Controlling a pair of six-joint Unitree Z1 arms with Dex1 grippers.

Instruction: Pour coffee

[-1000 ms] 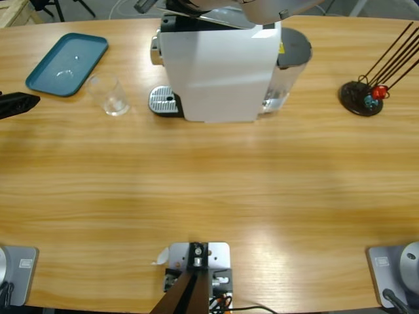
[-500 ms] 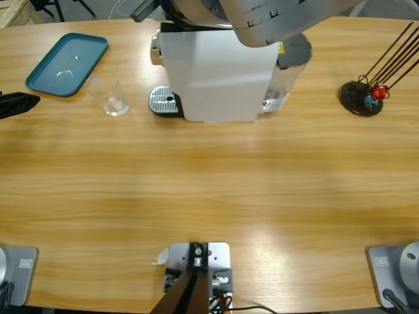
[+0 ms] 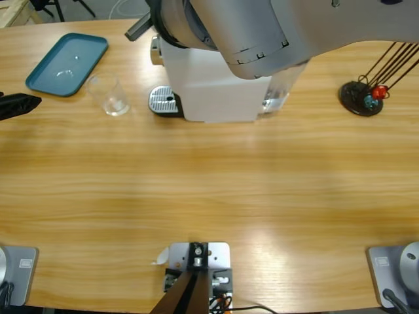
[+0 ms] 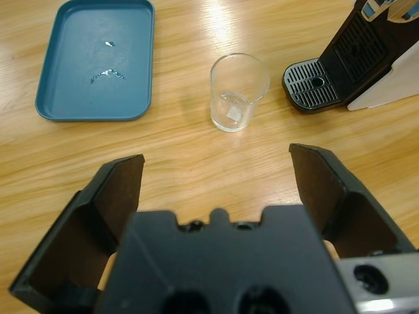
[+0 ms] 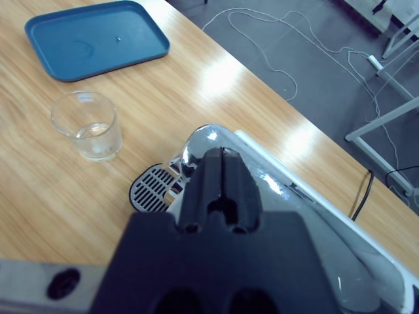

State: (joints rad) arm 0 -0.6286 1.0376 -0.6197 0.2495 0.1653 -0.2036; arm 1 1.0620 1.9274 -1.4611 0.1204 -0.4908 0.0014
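A clear glass (image 3: 111, 95) stands upright on the table between the teal tray (image 3: 65, 63) and the white coffee machine (image 3: 216, 98). No coffee lies at the bottom of the glass (image 5: 88, 124). My left gripper (image 4: 216, 160) is open, well above the table, with the glass (image 4: 239, 91) a little ahead of it and untouched; it shows at the left edge (image 3: 23, 103). My right gripper (image 5: 222, 158) is shut and empty, hovering above the machine's chrome top (image 5: 200, 140). The right arm (image 3: 262, 26) hides the machine's top.
The machine's drip grate (image 3: 163, 100) juts out to the left of its body, close to the glass. A dark round stand with thin rods (image 3: 362, 97) sits at the far right. Cables lie on the floor beyond the table's far edge (image 5: 262, 39).
The large silver right arm has swung further into the high view, covering more of the machine's top. The left gripper, glass and tray have not moved.
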